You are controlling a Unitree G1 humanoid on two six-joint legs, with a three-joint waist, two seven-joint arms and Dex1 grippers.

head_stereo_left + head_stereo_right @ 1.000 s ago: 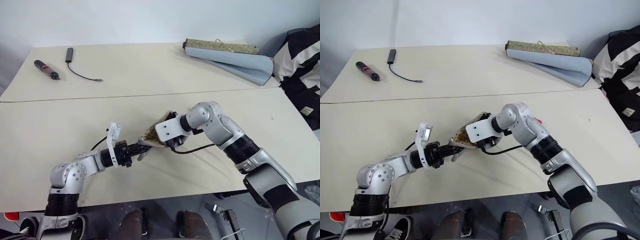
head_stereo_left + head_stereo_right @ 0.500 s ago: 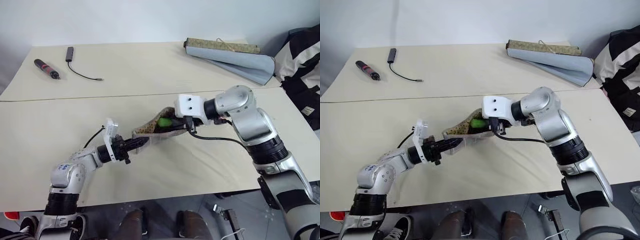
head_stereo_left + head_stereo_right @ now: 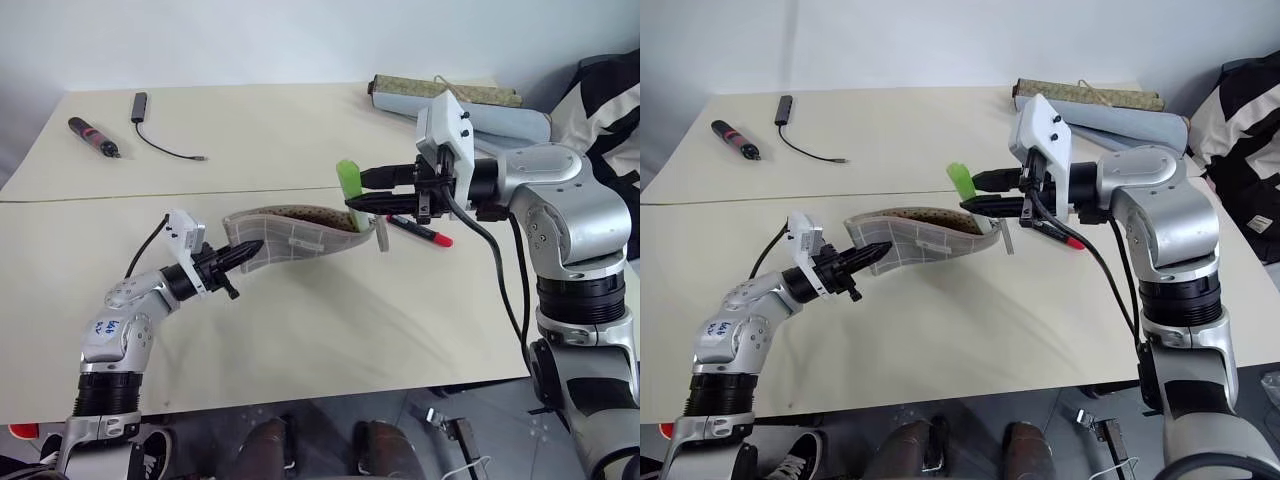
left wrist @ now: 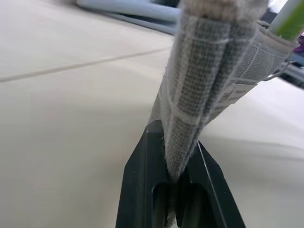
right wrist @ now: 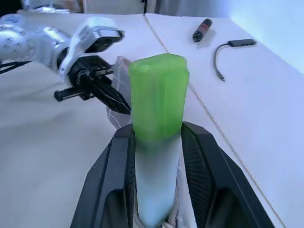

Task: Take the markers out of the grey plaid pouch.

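Honestly, I can read no writing anywhere from my seat. My left gripper (image 3: 248, 250) has its jaws closed tight on one end of the pouch (image 3: 295, 229), which hangs above the counter (image 3: 300, 330), tan lining showing along its open top. My right gripper (image 3: 362, 188) has its jaws clamped on the green-capped marker (image 3: 349, 181), held upright with its lower part still in the pouch's far end. Beside that end, past the right gripper, I see the red-capped marker (image 3: 425, 232).

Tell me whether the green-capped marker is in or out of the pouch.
Partly in. The right gripper holds the green-capped marker with its lower part still in the pouch's opening; the left gripper pinches the pouch's other end.
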